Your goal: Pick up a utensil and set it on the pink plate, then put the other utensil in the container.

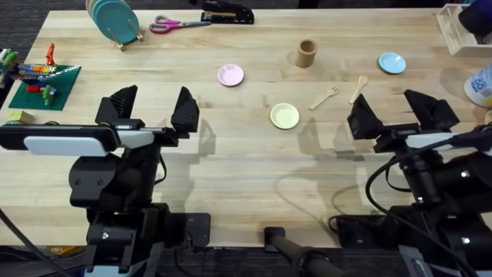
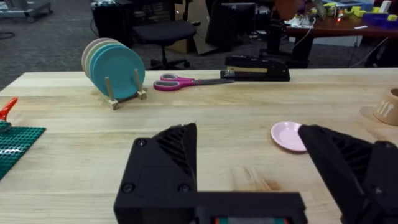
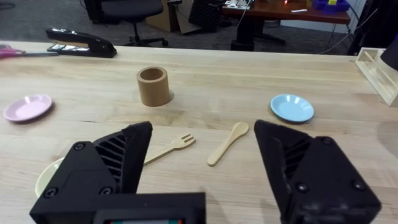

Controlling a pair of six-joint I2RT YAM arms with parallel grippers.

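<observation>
A small wooden spoon lies on the table between the yellow and blue plates, with the wooden fork just left of it. The pink plate sits left of centre, bare. Right of it stands the tan cylindrical container, upright. My left gripper hangs open over the table's left half, short of the pink plate. Near the front right, my right gripper is open, a little nearer than the two utensils. Neither holds anything.
A yellow plate lies at centre and a blue plate at the right. At the back are a rack of plates, pink scissors and a black stapler. A green brick baseplate sits at far left.
</observation>
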